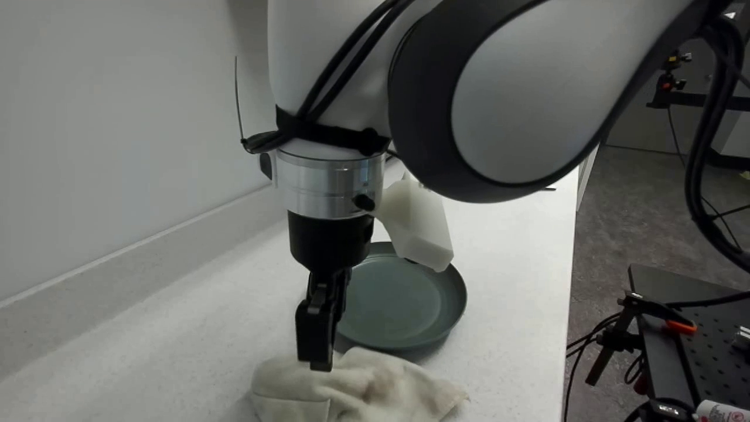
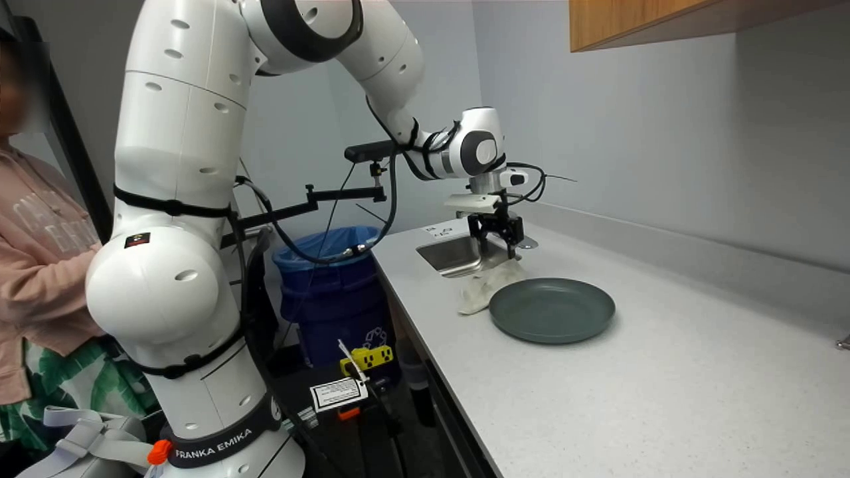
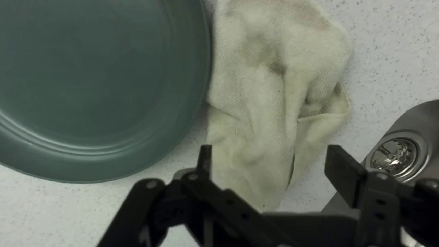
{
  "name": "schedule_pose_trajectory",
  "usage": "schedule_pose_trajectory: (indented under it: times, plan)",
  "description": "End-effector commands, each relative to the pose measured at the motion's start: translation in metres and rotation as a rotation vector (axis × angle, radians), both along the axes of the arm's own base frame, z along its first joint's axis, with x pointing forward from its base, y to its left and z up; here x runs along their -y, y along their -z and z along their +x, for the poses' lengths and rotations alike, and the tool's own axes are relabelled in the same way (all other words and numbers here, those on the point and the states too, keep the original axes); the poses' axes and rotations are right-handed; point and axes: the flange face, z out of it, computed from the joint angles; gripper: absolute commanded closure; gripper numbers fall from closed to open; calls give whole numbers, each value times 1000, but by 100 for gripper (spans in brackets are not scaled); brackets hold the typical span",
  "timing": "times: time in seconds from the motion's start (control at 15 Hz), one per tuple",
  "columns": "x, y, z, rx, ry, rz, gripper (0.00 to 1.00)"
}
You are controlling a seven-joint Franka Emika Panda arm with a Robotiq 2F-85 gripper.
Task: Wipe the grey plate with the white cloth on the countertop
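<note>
In an exterior view, sight the gripper (image 1: pixel 318 358) over the white cloth (image 1: pixel 357 387), near the grey-green plate (image 1: pixel 404 302). In an exterior view, locate the cloth (image 2: pixel 487 289) on the countertop (image 2: pixel 697 398), between plate and sink (image 2: pixel 445 256). In the wrist view, note 2 fingers (image 3: pixel 343 171) spread wide, holding nothing, flanking the cloth's end. For the likely grasp, descend straight, clear the plate rim, and pinch deep to limit slippage.

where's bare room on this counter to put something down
The speckled white countertop is bare beside the round grey-green plate: away from the steel sink, and toward the pale backsplash. Crowded: between plate and sink, where a crumpled off-white cloth lies and open black fingers hang.
</note>
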Motion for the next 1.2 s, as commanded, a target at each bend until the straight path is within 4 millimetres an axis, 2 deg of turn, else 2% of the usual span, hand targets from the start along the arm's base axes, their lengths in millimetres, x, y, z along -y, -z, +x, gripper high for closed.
schedule_pose_trajectory:
  times: [0.0,0.27,0.6,1.13]
  plan:
    - [20,-18,-4,-1,17,-26,0]
    - [49,-41,-12,-1,53,-83,0]
    - [80,-71,-33,25,77,-121,0]
    - [110,-101,-81,78,91,-113,0]
